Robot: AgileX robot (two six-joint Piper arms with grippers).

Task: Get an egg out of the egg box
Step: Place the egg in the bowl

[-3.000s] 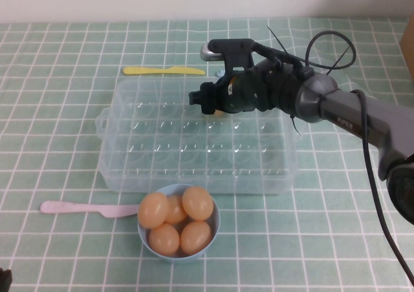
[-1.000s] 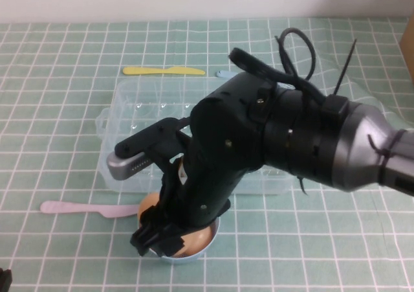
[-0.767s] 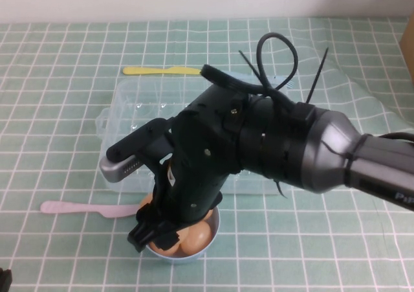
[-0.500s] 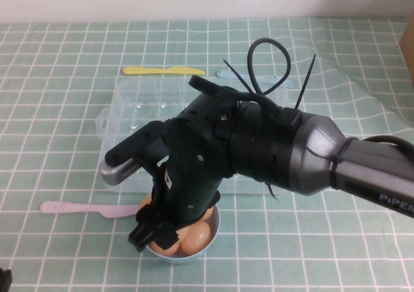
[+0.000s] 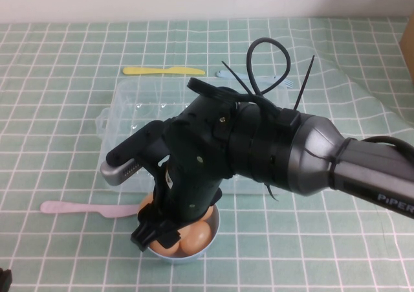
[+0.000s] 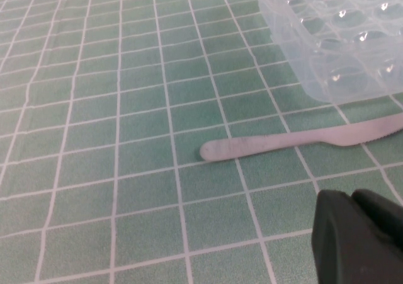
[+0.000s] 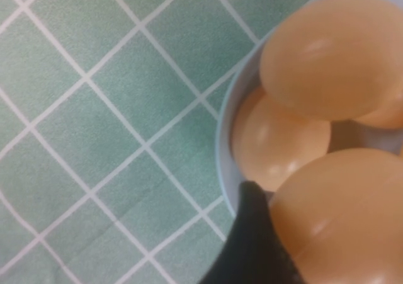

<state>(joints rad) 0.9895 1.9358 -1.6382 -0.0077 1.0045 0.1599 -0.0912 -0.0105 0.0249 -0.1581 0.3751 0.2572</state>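
The egg point(image 7: 343, 218) fills the lower right of the right wrist view, pressed against a dark finger point(image 7: 252, 246) of the right gripper point(image 5: 157, 230), and sits inside the light-blue bowl point(image 7: 225, 139) on top of other eggs point(image 7: 327, 54). Only this one finger is visible, so it cannot be told whether the fingers clamp the egg or stand apart from it. In the high view the right gripper hangs over the bowl point(image 5: 210, 239) at lower centre, the bulky arm covering most of it. The egg box point(image 5: 129, 120) lies just above the bowl, mid-frame, its visible cells empty. A pink knife point(image 5: 77, 208) lies left of the bowl, a yellow knife point(image 5: 162, 70) above the box. The left gripper point(image 6: 359, 240) shows only as a dark edge at the lower right of the left wrist view, low over the checked cloth point(image 6: 126, 139); its finger state cannot be told.
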